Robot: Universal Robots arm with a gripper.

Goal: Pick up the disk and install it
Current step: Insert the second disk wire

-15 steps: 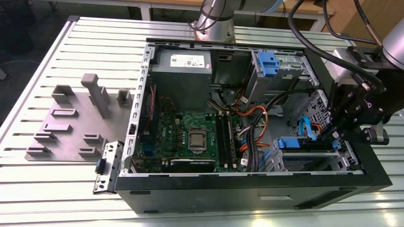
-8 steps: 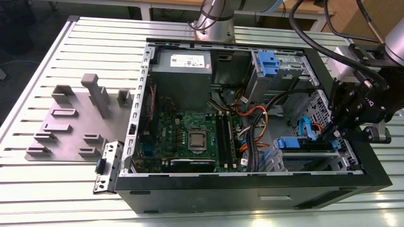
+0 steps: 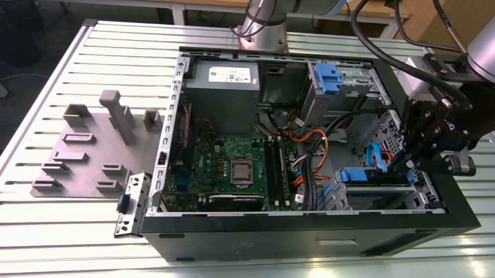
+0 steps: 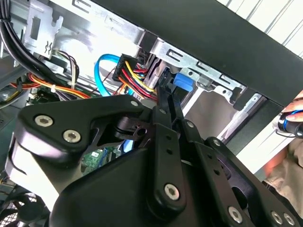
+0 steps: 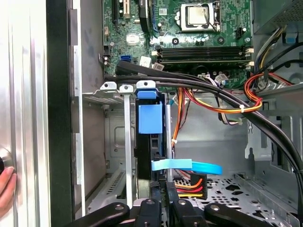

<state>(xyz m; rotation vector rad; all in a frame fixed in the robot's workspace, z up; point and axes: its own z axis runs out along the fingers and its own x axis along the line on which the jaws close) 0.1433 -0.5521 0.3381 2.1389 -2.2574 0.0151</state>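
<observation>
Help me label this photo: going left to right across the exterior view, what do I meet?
Grey fixture plate with upright blocks → motherboard → orange and black cable bundle → blue-framed disk in its bay → the arm's pincer at the case's side wall.

The arm's end effector (image 3: 411, 168) hangs lowered, fingers (image 5: 152, 210) drawn close together.
</observation>
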